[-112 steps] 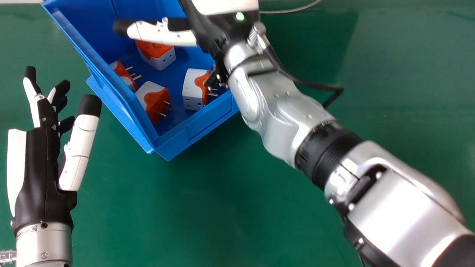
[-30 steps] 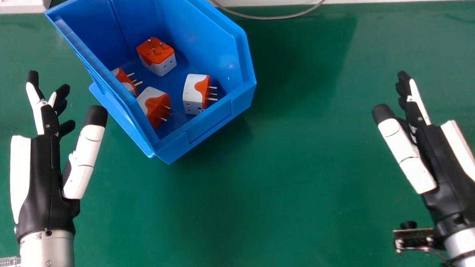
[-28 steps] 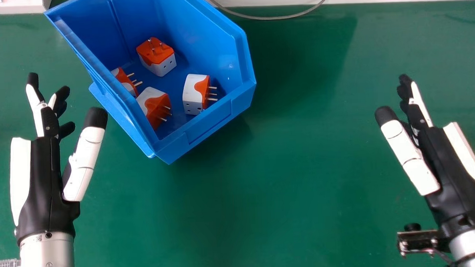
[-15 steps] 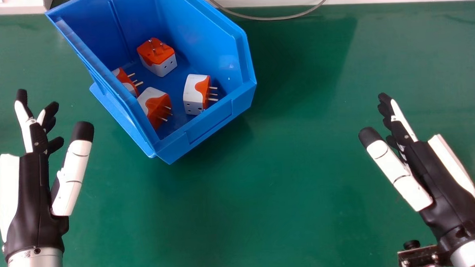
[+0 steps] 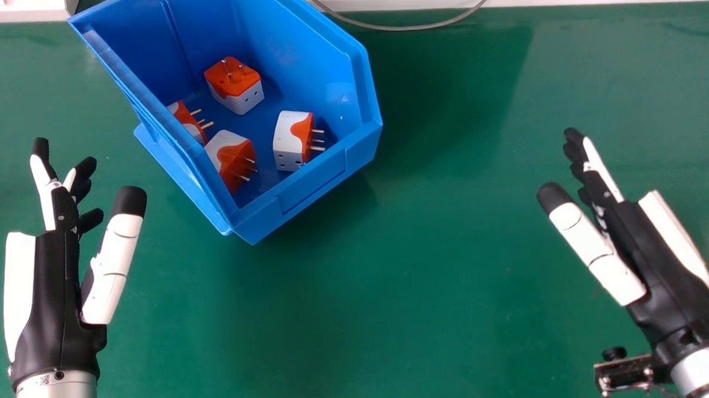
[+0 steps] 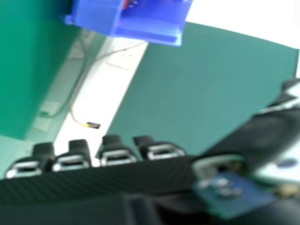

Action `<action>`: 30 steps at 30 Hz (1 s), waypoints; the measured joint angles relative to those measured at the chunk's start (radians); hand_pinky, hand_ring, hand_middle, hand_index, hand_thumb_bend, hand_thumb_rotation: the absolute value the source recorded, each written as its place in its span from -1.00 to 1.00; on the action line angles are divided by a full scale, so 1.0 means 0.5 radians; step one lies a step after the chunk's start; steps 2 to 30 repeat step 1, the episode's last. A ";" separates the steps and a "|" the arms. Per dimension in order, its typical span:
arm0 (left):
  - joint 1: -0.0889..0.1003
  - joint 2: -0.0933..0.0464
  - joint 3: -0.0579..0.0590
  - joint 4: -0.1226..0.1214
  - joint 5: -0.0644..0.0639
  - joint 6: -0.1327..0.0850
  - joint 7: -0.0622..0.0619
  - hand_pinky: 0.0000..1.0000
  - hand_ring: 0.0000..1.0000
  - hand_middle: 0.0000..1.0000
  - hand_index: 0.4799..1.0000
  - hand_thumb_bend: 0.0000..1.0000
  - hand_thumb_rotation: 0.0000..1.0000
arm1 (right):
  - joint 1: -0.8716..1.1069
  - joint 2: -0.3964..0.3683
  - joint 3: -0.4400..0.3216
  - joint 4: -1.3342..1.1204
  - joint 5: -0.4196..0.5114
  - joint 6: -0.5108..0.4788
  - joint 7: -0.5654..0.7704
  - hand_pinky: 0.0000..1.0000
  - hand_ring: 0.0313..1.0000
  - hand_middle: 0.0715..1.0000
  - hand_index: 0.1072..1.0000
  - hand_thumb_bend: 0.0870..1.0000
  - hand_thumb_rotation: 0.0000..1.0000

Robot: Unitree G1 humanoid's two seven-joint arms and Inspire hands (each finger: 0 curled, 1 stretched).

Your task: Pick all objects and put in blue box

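At the left, the left hand (image 5: 53, 296) is holding its fingers apart, thumb spread; its silver wrist is bearing a small printed code (image 5: 44, 379), too tiny to read. Next, the blue box (image 5: 312, 192) is sitting on the green surface (image 5: 440, 249), and four orange-and-white plug adapters (image 5: 291, 139) are lying inside, the leftmost partly hidden by the wall. Farther right, the right hand (image 5: 662, 257) is keeping its thumb and fingers apart, grasping nothing.
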 measured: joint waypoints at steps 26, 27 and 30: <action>-0.005 0.000 -0.003 0.009 -0.001 -0.001 -0.001 0.71 0.87 0.87 0.79 0.40 1.00 | -0.012 0.000 -0.005 0.020 0.001 -0.014 0.000 0.90 1.00 1.00 1.00 -0.36 1.00; -0.005 0.000 -0.003 0.009 -0.001 -0.001 -0.001 0.71 0.87 0.87 0.79 0.40 1.00 | -0.012 0.000 -0.005 0.020 0.001 -0.014 0.000 0.90 1.00 1.00 1.00 -0.36 1.00; -0.005 0.000 -0.003 0.009 -0.001 -0.001 -0.001 0.71 0.87 0.87 0.79 0.40 1.00 | -0.012 0.000 -0.005 0.020 0.001 -0.014 0.000 0.90 1.00 1.00 1.00 -0.36 1.00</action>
